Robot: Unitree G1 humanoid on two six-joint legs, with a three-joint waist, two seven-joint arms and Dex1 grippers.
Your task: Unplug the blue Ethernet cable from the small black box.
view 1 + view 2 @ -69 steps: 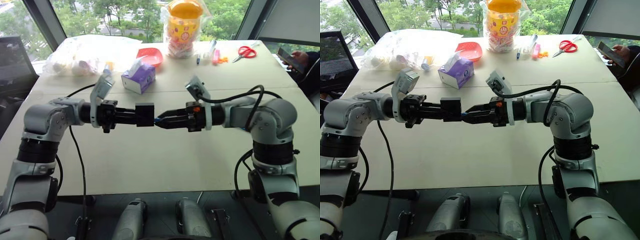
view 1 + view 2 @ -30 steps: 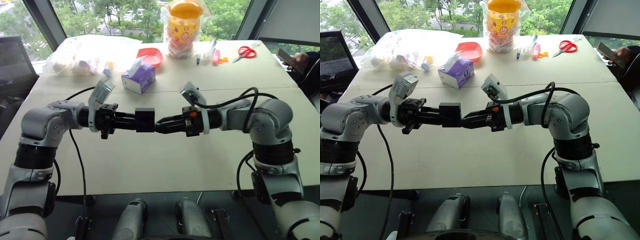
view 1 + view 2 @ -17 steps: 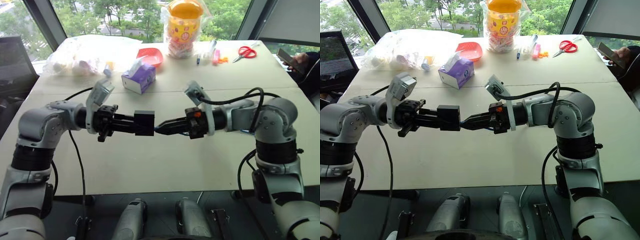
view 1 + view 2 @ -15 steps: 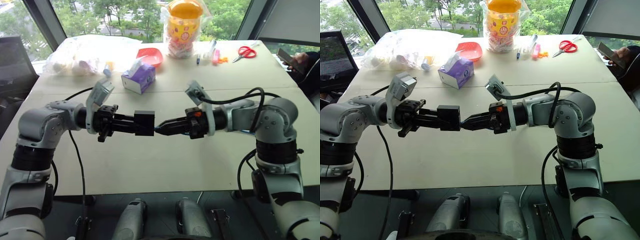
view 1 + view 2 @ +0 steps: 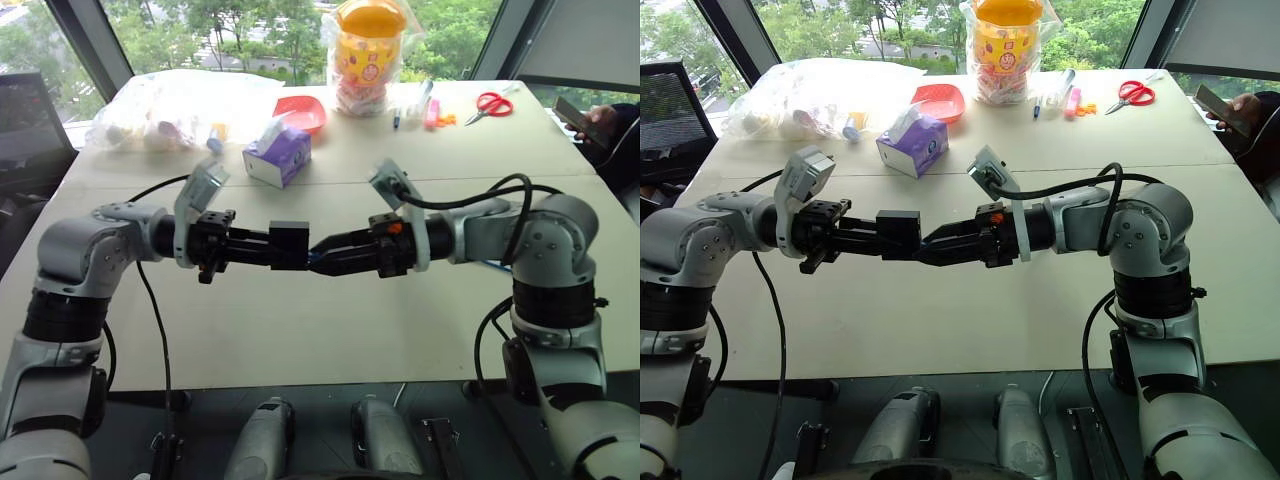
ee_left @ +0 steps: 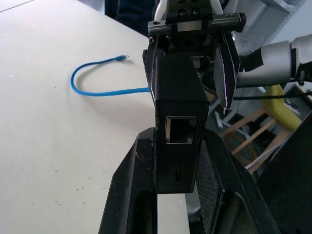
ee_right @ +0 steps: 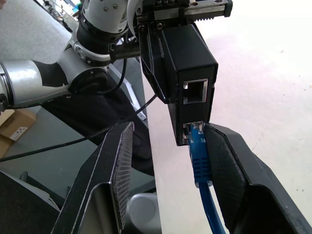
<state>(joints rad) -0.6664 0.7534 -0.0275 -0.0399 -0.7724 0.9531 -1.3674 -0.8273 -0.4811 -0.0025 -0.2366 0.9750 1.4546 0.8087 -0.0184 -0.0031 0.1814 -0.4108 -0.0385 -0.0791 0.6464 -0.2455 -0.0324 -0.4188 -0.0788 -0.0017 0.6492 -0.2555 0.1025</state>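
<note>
The small black box (image 5: pixel 289 245) hangs above the surface (image 5: pixel 330 330), clamped between the fingers of the left end effector (image 6: pixel 175 161), which is closed tight on it. The blue Ethernet cable (image 7: pixel 201 168) is not yet out: in the right wrist view its plug sits in the box's lower port, with an empty port just above it. The right end effector (image 7: pixel 168 170) faces the box from the opposite side, its fingers spread part way with the plug between them; one finger (image 7: pixel 229 170) lies just beside or against the plug, the other (image 7: pixel 114 165) stands well apart from it, so I judge it has no firm grip. What seems left is to close on the plug, press its latch and draw it away from the box.

The head views show the two end effectors meeting at the box but only a speck of blue there. The left wrist view adds an open port on the box's near face and the cable's loose length curling on the surface beyond the box, its free end lying bare.
</note>
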